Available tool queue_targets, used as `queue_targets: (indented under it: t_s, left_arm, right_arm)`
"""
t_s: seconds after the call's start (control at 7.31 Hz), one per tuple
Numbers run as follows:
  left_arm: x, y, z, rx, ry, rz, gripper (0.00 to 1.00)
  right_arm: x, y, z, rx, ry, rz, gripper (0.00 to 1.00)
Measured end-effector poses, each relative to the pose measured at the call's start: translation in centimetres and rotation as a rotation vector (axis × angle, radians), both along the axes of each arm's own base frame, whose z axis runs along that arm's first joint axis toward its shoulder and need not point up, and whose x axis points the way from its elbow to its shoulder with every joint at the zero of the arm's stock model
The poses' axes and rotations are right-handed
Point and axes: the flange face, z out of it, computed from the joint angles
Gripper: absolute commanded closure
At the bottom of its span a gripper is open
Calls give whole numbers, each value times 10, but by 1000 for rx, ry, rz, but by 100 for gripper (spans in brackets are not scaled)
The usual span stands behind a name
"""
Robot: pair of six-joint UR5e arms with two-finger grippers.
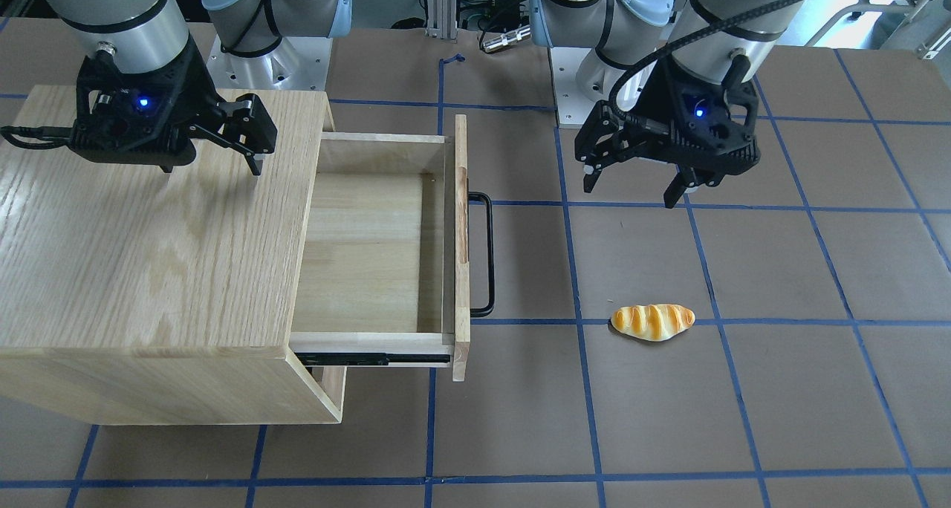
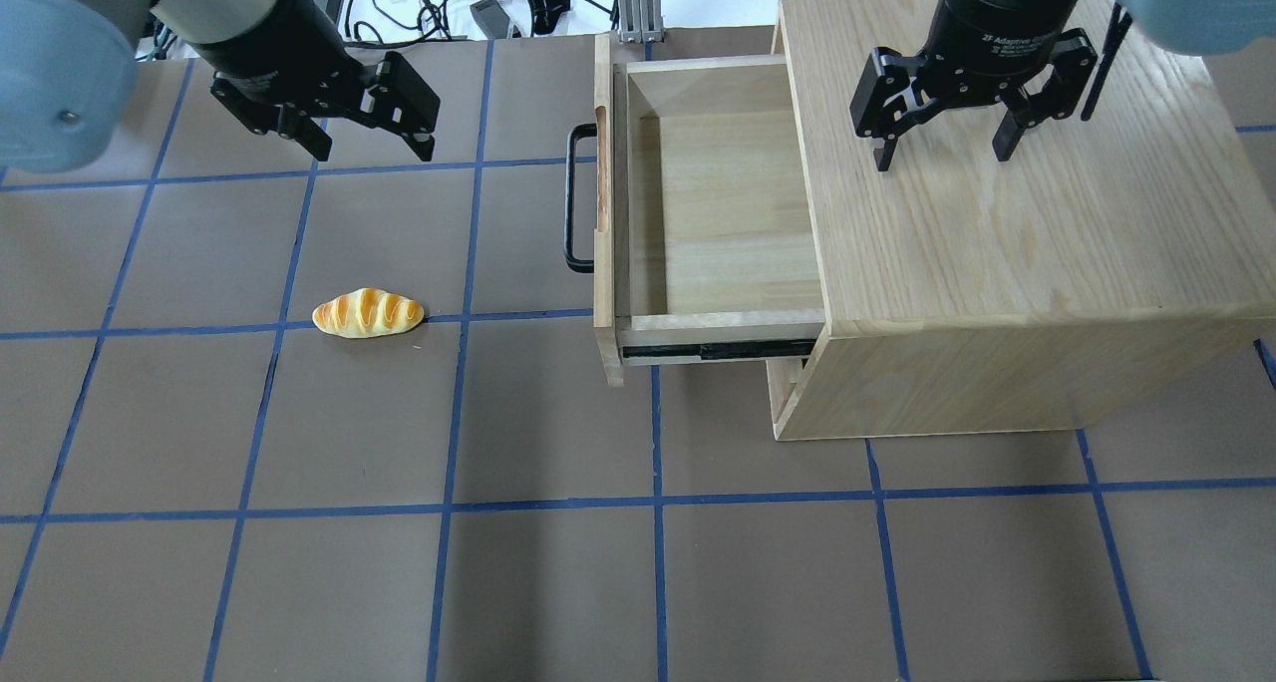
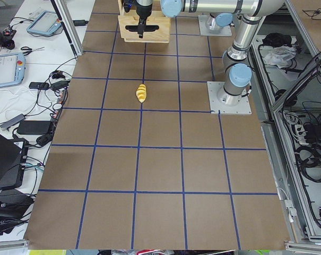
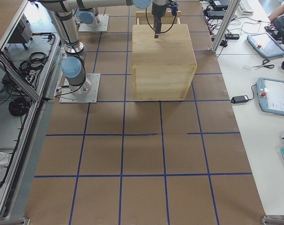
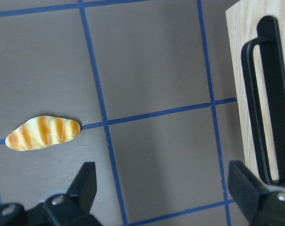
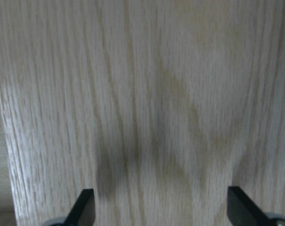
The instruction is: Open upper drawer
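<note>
The upper drawer [image 2: 718, 193] stands pulled far out of the oak cabinet [image 2: 997, 253], and its inside is empty. Its black bar handle [image 2: 573, 198] faces the table's middle; the drawer [image 1: 371, 248] and handle [image 1: 487, 255] also show in the front view. My left gripper [image 2: 375, 153] is open and empty, hovering over the table apart from the handle, which shows at the right of the left wrist view [image 5: 264, 103]. My right gripper [image 2: 942, 159] is open and empty, just above the cabinet top [image 6: 142, 94].
A toy bread roll [image 2: 367, 313] lies on the brown mat left of the drawer, also in the left wrist view [image 5: 42, 133]. A lower wood front [image 2: 788, 383] sits below the open drawer. Blue tape lines grid the table.
</note>
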Motion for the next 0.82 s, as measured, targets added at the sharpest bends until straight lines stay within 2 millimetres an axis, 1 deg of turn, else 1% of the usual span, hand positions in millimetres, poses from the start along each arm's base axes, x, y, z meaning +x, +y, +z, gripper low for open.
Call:
queue_targets:
  t_s: [0.14,0.27,0.82]
  left_arm:
    - [4,1,11,17,-39,26,0]
    - [7,2,16,26,-80,52,0]
    - [6,5,17,35,-107,65,0]
  right_arm:
    - [0,0,0,0,0,0,0]
    - [0,0,0,0,0,0,0]
    - [0,0,0,0,0,-1,0]
